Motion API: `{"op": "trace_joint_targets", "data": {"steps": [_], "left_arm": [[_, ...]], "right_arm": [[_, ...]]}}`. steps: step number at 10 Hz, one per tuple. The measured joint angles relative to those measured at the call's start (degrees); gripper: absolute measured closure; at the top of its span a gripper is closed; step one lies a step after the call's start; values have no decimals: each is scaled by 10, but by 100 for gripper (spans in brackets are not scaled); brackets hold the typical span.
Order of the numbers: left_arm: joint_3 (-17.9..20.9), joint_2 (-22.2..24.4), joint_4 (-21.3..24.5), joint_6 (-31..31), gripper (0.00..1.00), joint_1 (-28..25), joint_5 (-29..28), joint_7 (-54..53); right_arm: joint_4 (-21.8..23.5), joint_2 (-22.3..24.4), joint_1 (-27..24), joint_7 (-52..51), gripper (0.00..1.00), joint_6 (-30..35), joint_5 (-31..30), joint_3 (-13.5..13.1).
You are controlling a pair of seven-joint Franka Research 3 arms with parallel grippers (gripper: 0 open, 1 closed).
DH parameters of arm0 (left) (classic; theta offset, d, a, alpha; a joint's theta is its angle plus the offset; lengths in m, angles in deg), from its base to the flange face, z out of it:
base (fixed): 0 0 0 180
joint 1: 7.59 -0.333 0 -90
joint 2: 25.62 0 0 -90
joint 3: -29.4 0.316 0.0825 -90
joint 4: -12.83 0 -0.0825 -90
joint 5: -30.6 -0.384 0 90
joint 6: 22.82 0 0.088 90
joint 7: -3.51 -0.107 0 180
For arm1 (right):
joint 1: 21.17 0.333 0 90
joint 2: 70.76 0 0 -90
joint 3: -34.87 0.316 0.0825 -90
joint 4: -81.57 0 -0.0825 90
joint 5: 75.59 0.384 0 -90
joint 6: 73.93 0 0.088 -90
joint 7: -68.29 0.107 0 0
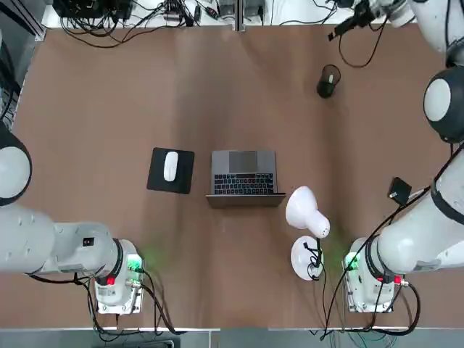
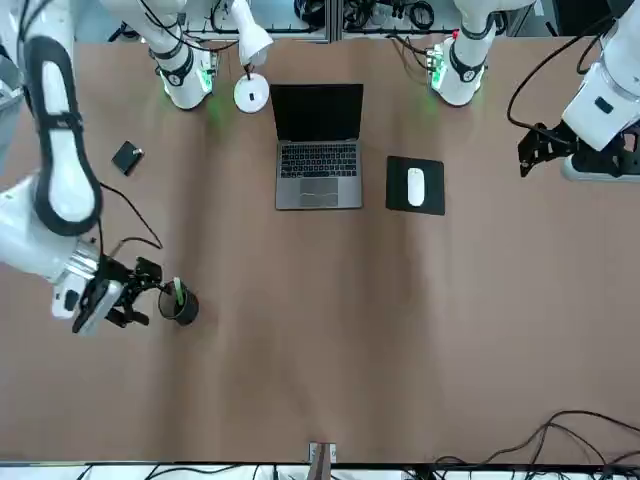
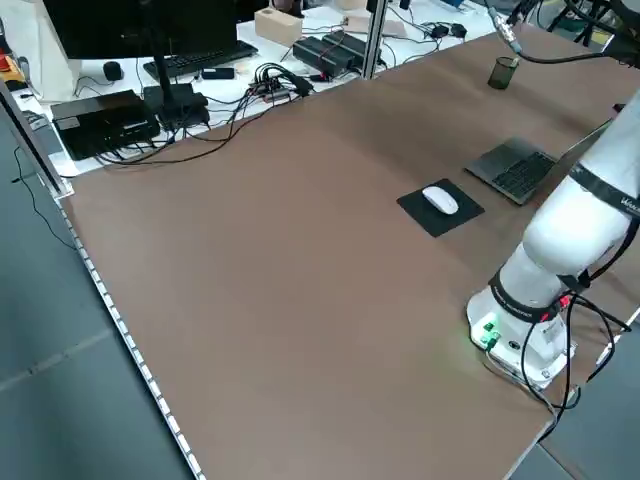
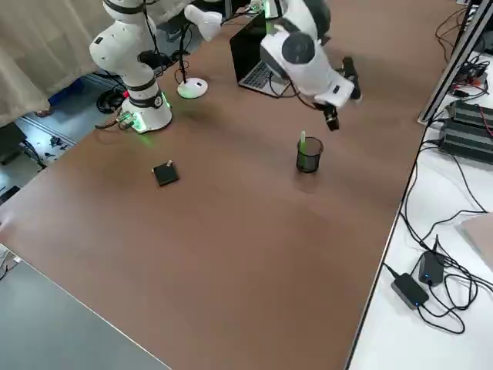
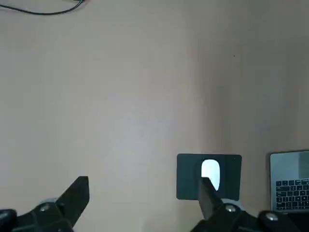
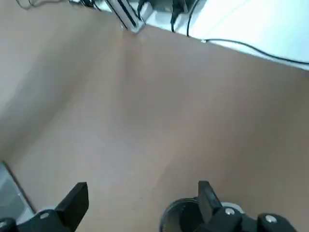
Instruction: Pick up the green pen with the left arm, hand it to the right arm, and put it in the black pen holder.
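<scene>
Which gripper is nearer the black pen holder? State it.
Right. The right gripper hangs open just beside the black pen holder; the left gripper is across the table, beyond the mouse pad.

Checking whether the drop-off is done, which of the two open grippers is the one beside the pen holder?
The right gripper: it hangs open beside the black pen holder, which has the green pen standing in it. The left gripper is open too, far across the table near the mouse pad.

The right claw (image 6: pixel 142 203) is seen with its fingers (image 6: pixel 77 198) spread wide over the brown bench (image 6: pixel 159 111), the black pen holder (image 6: pixel 181 217) lying just beside one finger, with cables (image 6: pixel 231 43) beyond the bench's far edge.
</scene>
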Motion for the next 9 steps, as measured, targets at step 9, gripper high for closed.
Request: {"op": "trace_joint_targets", "data": {"steps": [9], "left_arm": [[6, -7, -5, -6, 0, -4, 22, 18]], "right_arm": [[-171, 129, -1, 409, 0, 319, -356, -5]]}}
